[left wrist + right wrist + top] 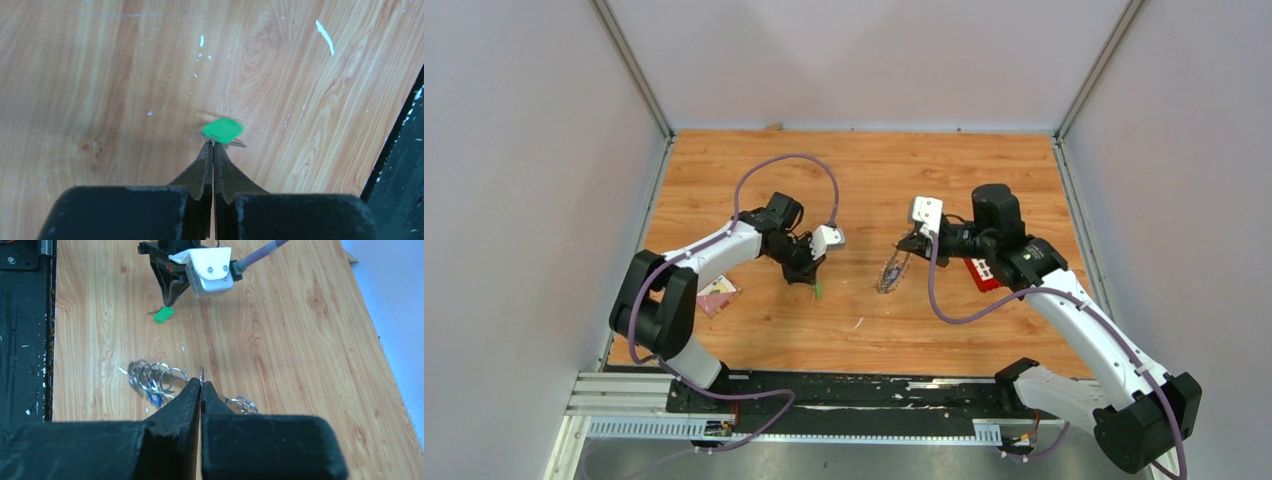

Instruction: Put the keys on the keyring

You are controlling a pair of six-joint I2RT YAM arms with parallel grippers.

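Wood table (854, 170), green key (223, 129) pinched by left end effector (213, 145)

**Bright, soft light; some blur up close**

Top pic: light comes from above & is soft & even. The wood table (854, 180) looks bright and the walls (524, 200) look pale grey. Shadows are small & faint, no hard edges.

Left wrist pic: the green key (223, 129) just past the tip of the left pincer (213, 142) is smeared & fuzzy. The wood around it is sharper. The pincer itself is v. dark, near black, w/ soft edges.

Right wrist pic: wood beyond the right pincer (200, 382) is bright. The keyring (150, 377), just left of the tip, has tiny shiny glints & looks a bit blurry. The pincer base is black w/ no detail.
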